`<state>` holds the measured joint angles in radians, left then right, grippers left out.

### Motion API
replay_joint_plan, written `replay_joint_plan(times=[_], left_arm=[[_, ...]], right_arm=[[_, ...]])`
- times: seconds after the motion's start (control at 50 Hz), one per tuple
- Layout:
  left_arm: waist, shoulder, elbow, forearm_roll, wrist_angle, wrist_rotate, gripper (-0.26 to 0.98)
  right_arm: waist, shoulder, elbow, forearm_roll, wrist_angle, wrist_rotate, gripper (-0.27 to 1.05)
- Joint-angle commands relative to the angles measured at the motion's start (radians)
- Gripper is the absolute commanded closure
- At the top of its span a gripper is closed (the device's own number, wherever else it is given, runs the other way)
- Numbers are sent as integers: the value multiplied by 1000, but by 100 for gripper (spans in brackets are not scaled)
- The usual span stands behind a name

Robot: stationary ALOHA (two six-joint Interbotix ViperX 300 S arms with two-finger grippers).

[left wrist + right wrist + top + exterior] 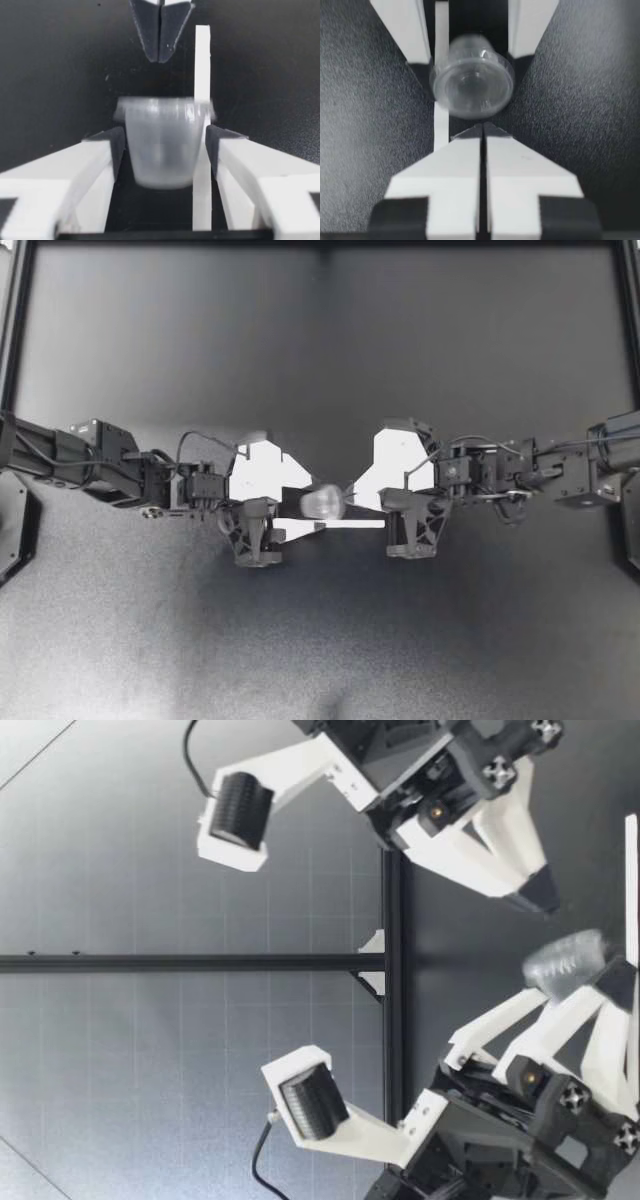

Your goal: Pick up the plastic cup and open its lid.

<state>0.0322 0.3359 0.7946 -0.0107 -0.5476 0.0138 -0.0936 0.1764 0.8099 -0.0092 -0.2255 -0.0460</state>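
A small clear plastic cup (324, 502) with its lid on lies sideways between the fingers of my left gripper (310, 506), looking smeared in every view. In the left wrist view the cup (162, 145) has its side toward the camera, and the dark pads (117, 145) stand spread wide at its sides. My left gripper (165, 145) is open. My right gripper (349, 501) is shut with nothing in it, and its tips point at the lid (472, 82) from just in front. In the low view the cup (565, 960) is just above the table.
A thin white strip (365, 524) lies flat on the dark table mat under the grippers, running between the two arms. A black frame rail (8, 330) borders the table at the left, and another borders it at the right.
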Motion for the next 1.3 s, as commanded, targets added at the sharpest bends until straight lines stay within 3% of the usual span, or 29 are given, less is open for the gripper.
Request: replay_joint_plan(times=[0.0, 0.36, 0.64, 0.84, 1.04, 1.28], left_arm=[[5, -15, -14, -2, -8, 2, 18], [5, -11, -21, -2, 6, -3, 19], [5, -15, -20, -2, 6, -5, 40], [5, -25, -18, -2, 6, -9, 45], [3, -57, -14, -2, -37, -15, 45], [0, -121, 20, -2, -242, -32, 45]], right_arm=[[-9, -11, -17, 0, 11, 3, 96], [-11, -6, -28, 0, 12, 3, 96], [-9, -9, -23, 0, 12, 6, 96], [-9, -43, -8, 0, 9, 9, 96], [-9, -222, 51, 2, -43, 11, 96], [-8, -492, 215, -5, -347, -9, 96]])
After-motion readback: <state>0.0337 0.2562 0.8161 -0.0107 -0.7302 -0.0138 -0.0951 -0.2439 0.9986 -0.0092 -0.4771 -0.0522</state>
